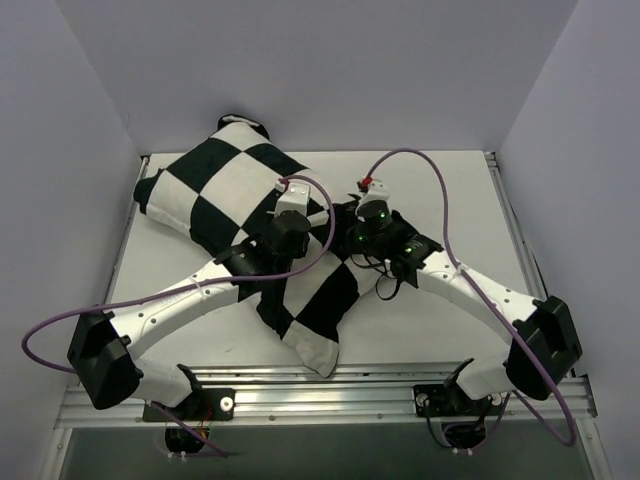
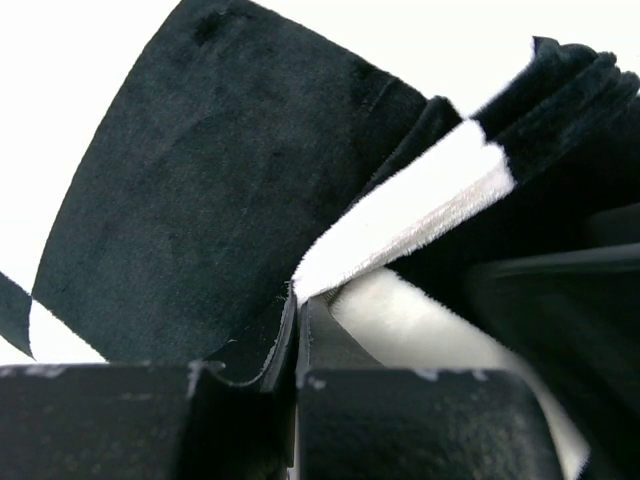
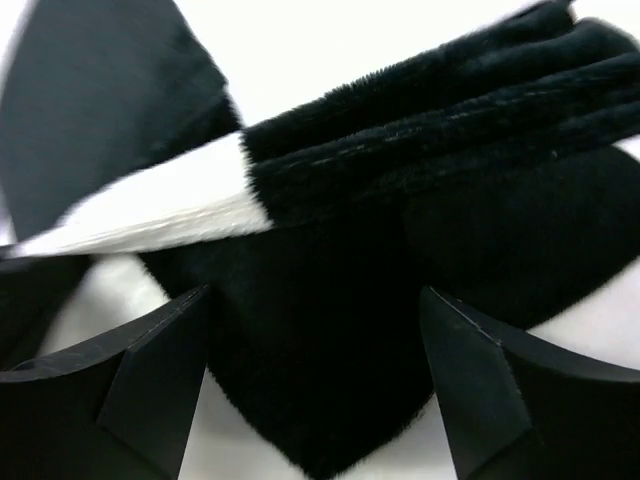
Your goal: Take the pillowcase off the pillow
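The black and white checkered pillowcase (image 1: pixel 225 190) lies plump from the table's back left down to the front middle (image 1: pixel 310 320). My left gripper (image 1: pixel 305 215) sits over its middle, jaws pressed together on a white hem of the pillowcase (image 2: pixel 400 215); the left gripper (image 2: pixel 298 300) pinches that edge at its tips. My right gripper (image 1: pixel 350 225) is just to the right, open; in the right wrist view the right gripper (image 3: pixel 315 300) straddles a black fold of the pillowcase (image 3: pixel 330 330) and is closing. The pillow is hidden inside; a pale surface (image 2: pixel 420 320) under the hem cannot be identified.
The white table (image 1: pixel 440 300) is bordered by side walls and a back wall. An aluminium rail (image 1: pixel 330 385) runs along the near edge between the arm bases. Purple cables (image 1: pixel 440 190) loop over both arms.
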Robot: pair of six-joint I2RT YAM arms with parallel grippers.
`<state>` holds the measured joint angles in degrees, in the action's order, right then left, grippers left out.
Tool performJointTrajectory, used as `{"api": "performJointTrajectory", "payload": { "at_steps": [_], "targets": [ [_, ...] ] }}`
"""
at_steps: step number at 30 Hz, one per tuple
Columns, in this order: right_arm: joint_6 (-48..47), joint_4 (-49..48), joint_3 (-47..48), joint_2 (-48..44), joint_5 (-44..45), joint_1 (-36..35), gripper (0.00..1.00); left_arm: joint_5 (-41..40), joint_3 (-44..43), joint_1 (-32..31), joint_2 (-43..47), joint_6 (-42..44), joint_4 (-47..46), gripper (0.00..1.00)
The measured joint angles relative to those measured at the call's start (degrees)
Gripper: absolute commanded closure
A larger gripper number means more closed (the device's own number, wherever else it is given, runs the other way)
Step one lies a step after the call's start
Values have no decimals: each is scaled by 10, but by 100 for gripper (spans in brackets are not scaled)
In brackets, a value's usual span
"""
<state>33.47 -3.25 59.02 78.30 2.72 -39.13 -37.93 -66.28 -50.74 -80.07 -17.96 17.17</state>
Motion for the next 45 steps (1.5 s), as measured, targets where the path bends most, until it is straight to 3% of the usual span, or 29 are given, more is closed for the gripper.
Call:
{"api": "performJointTrajectory", "payload": {
  "at_steps": [3,4,5,7,15,24,28,32,36,38,40,43,45],
  "targets": [
    [2,-3,0,41,22,-16,46,8,9,9,6,-12,0,98],
    [3,-6,0,48,29,-19,72,8,12,11,7,-15,0,98],
    [3,-8,0,51,34,-21,85,8,16,15,7,-18,0,98],
    [8,-14,-3,54,50,-22,100,8,24,22,7,-30,-2,98],
    [42,-66,-115,-29,45,3,100,27,50,50,9,-88,-16,98],
    [95,-40,-288,-203,-47,142,100,44,68,65,21,-132,-34,98],
    [97,-30,-303,-222,-82,186,100,55,75,71,24,-144,-33,98],
    [69,10,-259,-218,-96,185,100,66,78,75,25,-144,-33,98],
    [37,75,-150,-188,-70,157,86,67,78,76,28,-144,-31,98],
    [25,97,-89,-162,-42,141,59,64,78,74,28,-144,-27,98],
    [14,110,-36,-134,-14,123,39,61,78,72,28,-144,-24,98],
    [3,129,26,-89,14,106,26,56,78,69,28,-144,-24,98],
    [0,146,65,-55,30,97,23,51,80,66,28,-144,-24,98]
  ]
}}
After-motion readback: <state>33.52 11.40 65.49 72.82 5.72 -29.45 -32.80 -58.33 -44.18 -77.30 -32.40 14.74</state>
